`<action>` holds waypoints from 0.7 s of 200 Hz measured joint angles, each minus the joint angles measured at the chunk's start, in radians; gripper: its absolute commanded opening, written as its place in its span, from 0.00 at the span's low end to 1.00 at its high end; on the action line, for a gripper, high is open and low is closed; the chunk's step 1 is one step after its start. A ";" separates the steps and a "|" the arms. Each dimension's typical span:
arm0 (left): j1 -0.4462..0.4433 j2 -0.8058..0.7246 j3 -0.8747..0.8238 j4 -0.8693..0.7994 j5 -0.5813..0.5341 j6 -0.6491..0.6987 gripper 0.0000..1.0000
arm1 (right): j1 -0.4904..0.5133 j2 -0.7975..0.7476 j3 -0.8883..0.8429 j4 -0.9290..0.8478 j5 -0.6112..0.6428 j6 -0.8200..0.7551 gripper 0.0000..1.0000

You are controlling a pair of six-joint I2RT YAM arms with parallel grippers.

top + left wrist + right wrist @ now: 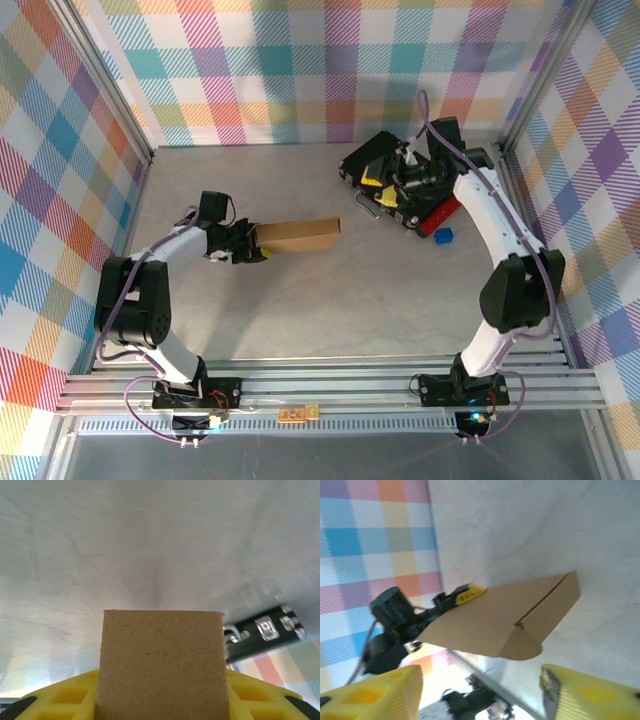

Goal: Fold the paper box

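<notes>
From above, the paper box (300, 236) is near the middle of the grey surface (330, 310). The left fingers (258, 243) pinch its left end. The right fingers (375, 182) are far off, over the black case (400, 190) in the back corner. A small blue thing (444, 236) lies just beside the case.

From the left wrist, the brown box (162, 665) sits between the yellow left fingers (65, 697), which squeeze it from both sides. A good hold is snug and not so hard that the thin card bends.

From the right wrist, the right fingers (385, 690) are wide apart with nothing between them. They look toward the box (520, 615), whose round flap (522, 647) hangs at the near end. I cannot tell if the box touches the surface.

I think the next job is that flap. The right arm should come over slowly and push it in flat, while the left side holds the box level so it does not twist.
</notes>
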 measured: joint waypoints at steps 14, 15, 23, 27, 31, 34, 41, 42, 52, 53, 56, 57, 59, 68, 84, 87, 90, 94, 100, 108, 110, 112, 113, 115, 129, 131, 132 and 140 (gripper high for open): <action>0.004 0.017 0.005 -0.038 0.006 0.014 0.00 | 0.053 -0.053 -0.074 0.036 0.115 -0.111 0.43; 0.004 0.018 0.005 -0.040 0.006 0.014 0.00 | 0.055 -0.055 -0.078 0.038 0.120 -0.116 0.42; 0.008 0.034 0.013 -0.064 0.012 0.021 0.00 | 0.093 -0.077 -0.113 0.052 0.172 -0.190 0.41; 0.010 0.042 0.017 -0.075 0.013 0.029 0.00 | 0.118 -0.087 -0.128 0.058 0.204 -0.235 0.41; 0.012 0.050 0.021 -0.086 0.017 0.034 0.00 | 0.138 -0.093 -0.138 0.062 0.225 -0.269 0.41; 0.015 0.055 0.024 -0.092 0.020 0.038 0.00 | 0.156 -0.096 -0.144 0.063 0.246 -0.296 0.41; 0.020 0.064 0.033 -0.108 0.027 0.044 0.00 | 0.192 -0.099 -0.150 0.062 0.285 -0.356 0.41; 0.021 0.065 0.034 -0.109 0.028 0.045 0.00 | 0.199 -0.099 -0.150 0.062 0.293 -0.367 0.41; 0.027 0.071 0.047 -0.127 0.031 0.057 0.00 | 0.244 -0.098 -0.150 0.065 0.337 -0.439 0.41; 0.027 0.071 0.048 -0.130 0.031 0.058 0.00 | 0.247 -0.098 -0.150 0.065 0.340 -0.443 0.41; 0.027 0.072 0.051 -0.132 0.031 0.060 0.00 | 0.259 -0.098 -0.150 0.065 0.350 -0.460 0.41; 0.028 0.072 0.051 -0.133 0.031 0.061 0.00 | 0.265 -0.098 -0.150 0.064 0.354 -0.468 0.41; 0.028 0.073 0.053 -0.135 0.030 0.064 0.00 | 0.270 -0.098 -0.150 0.063 0.359 -0.477 0.41; 0.030 0.073 0.058 -0.142 0.029 0.067 0.00 | 0.296 -0.098 -0.150 0.062 0.388 -0.523 0.42; 0.030 0.073 0.061 -0.156 0.027 0.071 0.00 | 0.317 -0.097 -0.150 0.056 0.431 -0.583 0.43; 0.030 0.073 0.062 -0.157 0.026 0.072 0.00 | 0.319 -0.097 -0.150 0.055 0.438 -0.594 0.43; 0.030 0.074 0.062 -0.157 0.026 0.074 0.00 | 0.320 -0.097 -0.150 0.054 0.444 -0.603 0.43; 0.030 0.074 0.063 -0.157 0.026 0.074 0.00 | 0.323 -0.097 -0.150 0.052 0.453 -0.614 0.43; 0.030 0.074 0.063 -0.158 0.026 0.075 0.00 | 0.325 -0.097 -0.150 0.050 0.463 -0.628 0.43; 0.030 0.075 0.064 -0.158 0.026 0.077 0.00 | 0.326 -0.095 -0.150 0.047 0.476 -0.645 0.43; 0.030 0.075 0.064 -0.158 0.026 0.078 0.00 | 0.327 -0.094 -0.150 0.046 0.479 -0.648 0.43; 0.030 0.075 0.064 -0.158 0.026 0.078 0.00 | 0.327 -0.094 -0.150 0.045 0.482 -0.651 0.43; 0.030 0.075 0.064 -0.158 0.026 0.078 0.00 | 0.328 -0.093 -0.150 0.044 0.483 -0.653 0.43; 0.030 0.075 0.064 -0.158 0.026 0.079 0.00 | 0.328 -0.091 -0.150 0.042 0.485 -0.654 0.42; 0.030 0.075 0.064 -0.160 0.026 0.082 0.00 | 0.334 -0.075 -0.150 0.031 0.501 -0.673 0.41; 0.030 0.075 0.064 -0.160 0.026 0.082 0.00 | 0.335 -0.071 -0.150 0.030 0.504 -0.676 0.40; 0.030 0.075 0.064 -0.160 0.026 0.082 0.00 | 0.335 -0.070 -0.150 0.029 0.505 -0.677 0.40; 0.030 0.075 0.064 -0.161 0.026 0.082 0.00 | 0.337 -0.056 -0.150 0.023 0.509 -0.683 0.39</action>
